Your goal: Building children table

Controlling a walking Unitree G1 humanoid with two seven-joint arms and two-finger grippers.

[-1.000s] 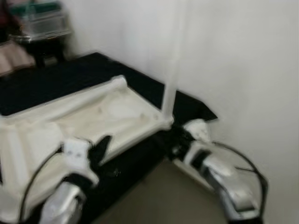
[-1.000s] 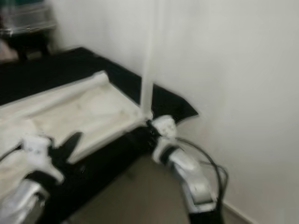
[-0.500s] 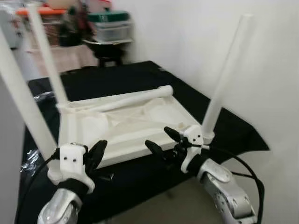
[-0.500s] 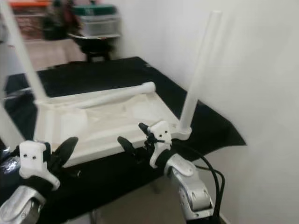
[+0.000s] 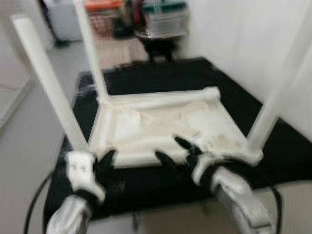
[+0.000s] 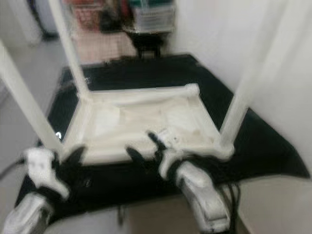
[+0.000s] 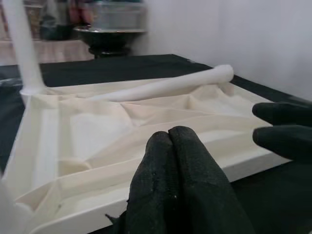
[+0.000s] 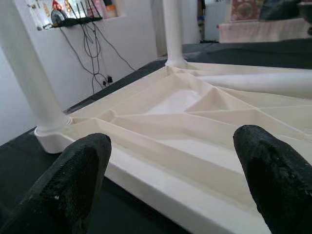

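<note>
A white children's table top lies upside down on a black-covered surface. Three white legs stand up from its corners: near left, far left and near right. A fourth leg lies flat along the far edge, also seen in the left wrist view. My left gripper hovers shut at the near left corner, fingers pressed together on nothing. My right gripper is open just in front of the near edge, its fingers spread wide before the rim.
A white wall runs close along the right side. At the back stand a black stool with a storage bin and an orange-lidded crate. Bare floor lies to the left. Black cables trail from both arms.
The camera has swung left, so the whole table top and its left legs have come into view. Both grippers stay at the near edge; the right one remains open.
</note>
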